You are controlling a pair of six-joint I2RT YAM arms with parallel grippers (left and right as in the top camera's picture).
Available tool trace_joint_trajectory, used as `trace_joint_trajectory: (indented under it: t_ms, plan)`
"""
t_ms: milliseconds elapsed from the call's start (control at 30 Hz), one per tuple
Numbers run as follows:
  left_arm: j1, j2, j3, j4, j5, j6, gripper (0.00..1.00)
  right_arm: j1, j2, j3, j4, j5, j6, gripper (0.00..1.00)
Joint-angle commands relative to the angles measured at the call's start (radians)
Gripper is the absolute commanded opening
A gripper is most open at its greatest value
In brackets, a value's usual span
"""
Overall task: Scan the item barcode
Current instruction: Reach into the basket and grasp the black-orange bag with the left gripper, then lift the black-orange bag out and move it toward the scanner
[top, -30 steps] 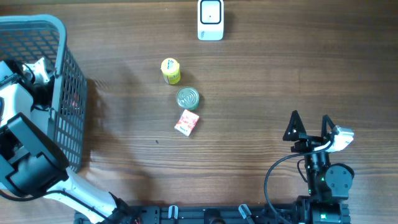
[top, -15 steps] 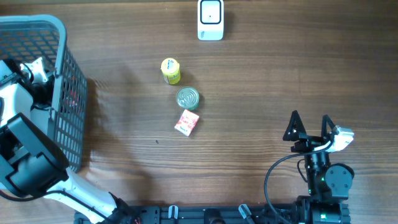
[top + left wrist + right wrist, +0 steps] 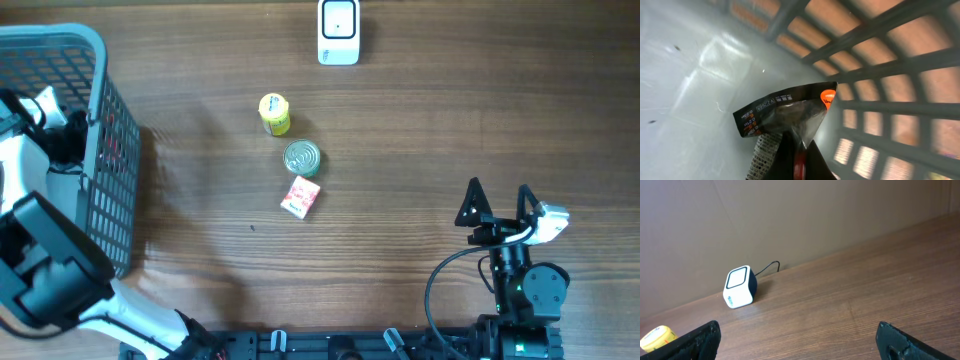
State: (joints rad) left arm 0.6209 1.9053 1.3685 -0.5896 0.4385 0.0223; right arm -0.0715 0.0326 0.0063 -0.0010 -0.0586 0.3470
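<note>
Right now your left gripper (image 3: 799, 152) is clenching a dark packet (image 3: 785, 112) inside the basket (image 3: 112, 120) at the left, while your right gripper (image 3: 497, 195) is sitting released at the near right of the counter (image 3: 420, 140).

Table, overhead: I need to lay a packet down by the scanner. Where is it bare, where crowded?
Bare wood spreads between the scanner and the right claw, right of the can. A narrower free strip lies between the basket and the yellow jar. Crowded: the jar, can and pink carton, close in a line mid-table.
</note>
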Motion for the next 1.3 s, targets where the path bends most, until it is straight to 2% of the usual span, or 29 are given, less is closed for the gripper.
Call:
trace_joint_trajectory:
  t_ms: [0, 167, 500, 600, 733, 933, 1167, 1267]
  plan:
    - [-0.001, -0.17, 0.027, 0.003, 0.029, -0.066, 0.04, 0.003, -0.003, -0.001, 0.002, 0.006, -0.005, 1.0]
    - [-0.001, -0.432, 0.027, -0.001, 0.032, -0.107, 0.04, 0.003, -0.003, -0.001, 0.002, 0.006, -0.005, 1.0]
    - [-0.001, -0.759, 0.027, -0.004, 0.032, -0.138, 0.04, 0.003, -0.003, -0.001, 0.002, 0.006, -0.005, 1.0]
    - [-0.002, -0.807, 0.027, -0.004, 0.1, -0.143, 0.04, 0.003, -0.003, -0.001, 0.002, 0.006, -0.005, 1.0]
    - [-0.034, -0.807, 0.027, -0.005, 0.205, -0.169, 0.04, 0.003, -0.003, -0.001, 0.002, 0.006, -0.004, 1.0]
    - [-0.288, -0.742, 0.026, -0.018, 0.202, -0.168, 0.04, 0.003, -0.003, -0.001, 0.002, 0.006, -0.004, 1.0]
    - [-0.555, -0.528, 0.025, -0.136, -0.117, -0.158, 0.04, 0.003, -0.003, -0.001, 0.002, 0.006, -0.004, 1.0]
    - [-0.625, -0.445, 0.023, -0.181, -0.151, -0.157, 0.04, 0.003, -0.003, -0.001, 0.002, 0.006, -0.005, 1.0]
